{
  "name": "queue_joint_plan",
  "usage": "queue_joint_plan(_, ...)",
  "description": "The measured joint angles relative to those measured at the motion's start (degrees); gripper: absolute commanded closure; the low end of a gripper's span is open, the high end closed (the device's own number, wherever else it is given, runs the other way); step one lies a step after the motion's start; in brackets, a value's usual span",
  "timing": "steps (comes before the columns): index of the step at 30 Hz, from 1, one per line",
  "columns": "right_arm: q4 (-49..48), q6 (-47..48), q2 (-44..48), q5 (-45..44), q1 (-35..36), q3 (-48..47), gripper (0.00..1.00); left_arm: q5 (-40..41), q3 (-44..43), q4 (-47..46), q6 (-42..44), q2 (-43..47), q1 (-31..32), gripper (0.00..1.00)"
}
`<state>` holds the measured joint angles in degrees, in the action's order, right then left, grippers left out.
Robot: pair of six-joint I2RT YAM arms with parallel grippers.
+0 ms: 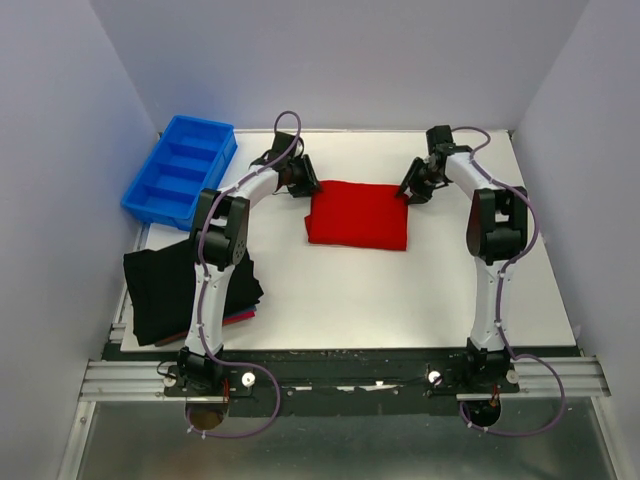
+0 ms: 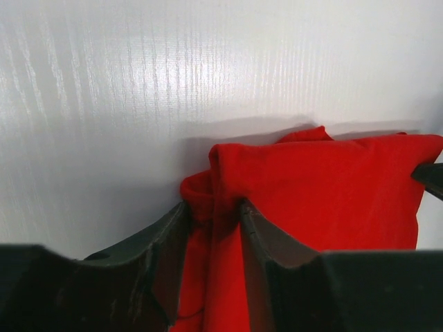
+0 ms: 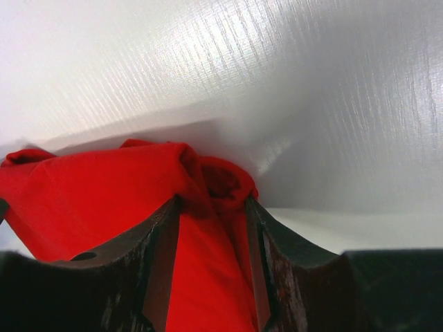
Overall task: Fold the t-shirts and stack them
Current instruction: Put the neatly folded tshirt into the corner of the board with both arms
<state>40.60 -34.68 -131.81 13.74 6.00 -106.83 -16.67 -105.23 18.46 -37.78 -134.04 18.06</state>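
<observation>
L gripper closing on red t-shirt far-left corner; R gripper part open around its far-right corner. Black folded shirts lie near-left on table.

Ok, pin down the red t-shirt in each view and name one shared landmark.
Top external: red t-shirt mid-table, centre of picture.
Left wrist: lower right, one corner between the left gripper's part-open fingers.
Right wrist: lower left, one corner between the right gripper's part-open fingers.
Shared landmark: the white table.
</observation>
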Motion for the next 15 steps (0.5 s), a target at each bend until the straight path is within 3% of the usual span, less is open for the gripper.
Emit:
queue_joint_plan(8,-2.4,-0.4,2.0,-1.3,0.5,3.3,0.5,-1.7,0.0,-1.7,-1.3,-1.0,0.1,0.98)
queue_joint_plan(15,-7.3,0.5,10.5,-1.7,0.8,15.3,0.44,-2.1,0.6,-2.6,-0.6,-1.0,-0.4,1.0)
